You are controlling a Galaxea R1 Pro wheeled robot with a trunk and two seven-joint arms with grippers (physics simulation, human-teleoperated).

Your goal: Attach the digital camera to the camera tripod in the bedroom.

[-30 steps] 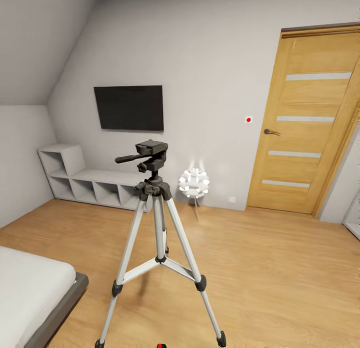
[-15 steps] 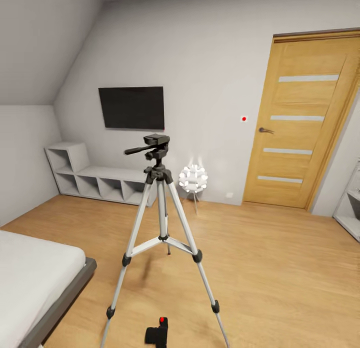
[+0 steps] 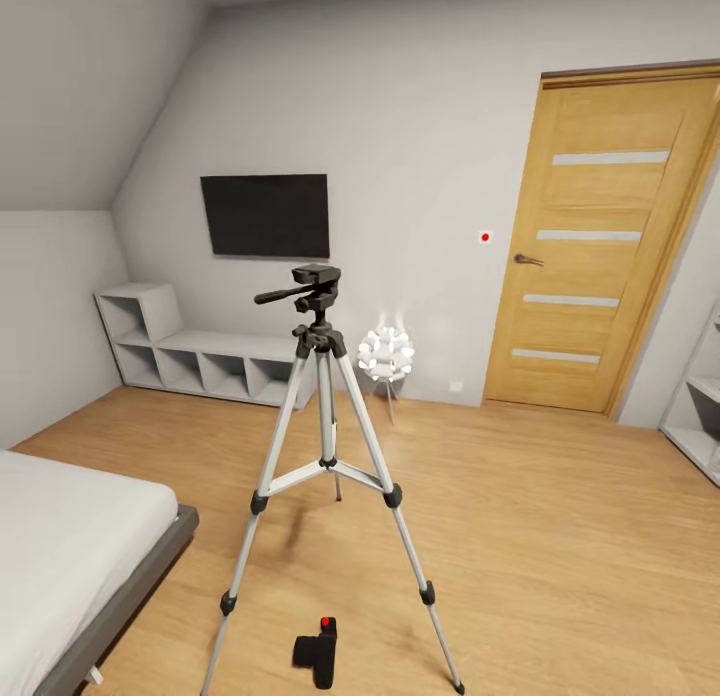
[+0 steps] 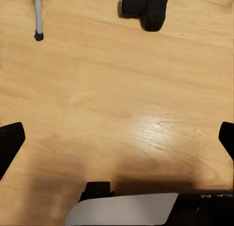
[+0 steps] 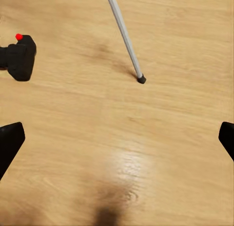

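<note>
The camera tripod (image 3: 322,396) stands upright on the bedroom's wood floor (image 3: 560,536), silver legs spread, black head and pan handle (image 3: 312,286) bare on top. The digital camera (image 3: 318,648), small and black with a red button, lies on the floor between the tripod's two near legs. It also shows in the left wrist view as the digital camera (image 4: 146,9) beside a tripod foot (image 4: 38,35), and in the right wrist view as the digital camera (image 5: 19,56) apart from another leg (image 5: 127,43). My left gripper (image 4: 117,141) and right gripper (image 5: 117,141) hang open above bare floor.
A low bed (image 3: 70,566) with a white mattress fills the near left. A wooden door (image 3: 600,246) is at the right, a shelf edge (image 3: 695,416) at the far right. A wall TV (image 3: 266,215), low white cubby shelves (image 3: 190,361) and a glowing lamp (image 3: 386,355) line the back wall.
The whole head view has pulled back: the tripod looks smaller and farther, and the digital camera on the floor has come fully into view. Nothing in the room itself moved.
</note>
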